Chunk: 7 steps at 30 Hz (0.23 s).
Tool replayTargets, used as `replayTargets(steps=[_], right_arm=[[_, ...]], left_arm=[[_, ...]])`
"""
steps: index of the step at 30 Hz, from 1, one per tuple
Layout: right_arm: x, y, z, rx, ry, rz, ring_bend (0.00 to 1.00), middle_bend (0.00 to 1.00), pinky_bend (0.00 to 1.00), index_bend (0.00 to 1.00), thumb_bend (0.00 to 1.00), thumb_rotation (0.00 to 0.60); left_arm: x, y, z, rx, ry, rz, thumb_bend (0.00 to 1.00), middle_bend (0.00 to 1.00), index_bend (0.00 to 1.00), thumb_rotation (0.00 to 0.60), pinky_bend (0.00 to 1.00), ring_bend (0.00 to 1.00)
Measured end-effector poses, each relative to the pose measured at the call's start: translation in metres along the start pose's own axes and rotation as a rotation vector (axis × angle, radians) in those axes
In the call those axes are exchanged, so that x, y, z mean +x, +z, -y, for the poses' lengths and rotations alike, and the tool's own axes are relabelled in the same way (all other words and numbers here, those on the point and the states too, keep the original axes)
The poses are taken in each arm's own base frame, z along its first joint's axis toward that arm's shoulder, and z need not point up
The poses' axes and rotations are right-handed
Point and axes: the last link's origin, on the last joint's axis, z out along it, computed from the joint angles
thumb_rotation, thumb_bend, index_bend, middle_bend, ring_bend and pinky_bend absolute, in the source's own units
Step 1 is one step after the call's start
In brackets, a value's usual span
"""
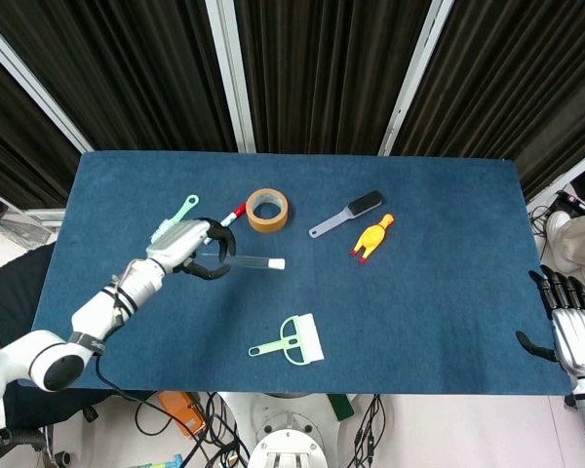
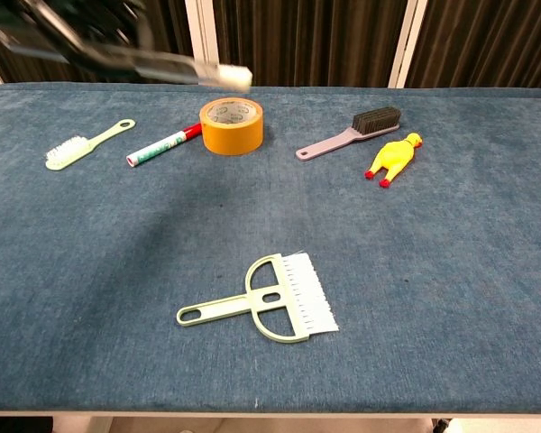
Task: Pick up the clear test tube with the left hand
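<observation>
Above the table (image 1: 448, 292), at about nine o'clock of the tape roll (image 1: 268, 209), the left hand (image 1: 188, 248) grasped the clear test tube (image 1: 249, 261), lifted off the cloth; the pick-up looked essentially done.

Blue table (image 2: 451, 298) carries tape roll (image 2: 231, 125), marker (image 2: 162, 148), two brushes (image 2: 88, 145) (image 2: 350, 133) — rubber chicken (image 2: 393, 158), green scraper (image 2: 270, 302).
</observation>
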Motion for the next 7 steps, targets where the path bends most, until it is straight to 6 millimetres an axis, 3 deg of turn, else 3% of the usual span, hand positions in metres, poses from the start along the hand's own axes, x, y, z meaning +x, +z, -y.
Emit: replayTargets(steps=[7], right_arm=[[-0.001,-0.001,0.0,-0.002,0.0,0.0,0.0,0.01,0.0,0.08,0.36,0.6]], left_arm=[[0.032,-0.025,0.009,0.015,-0.09,-0.051,0.46,0.59,0.57,0.6,0.2,0.28]])
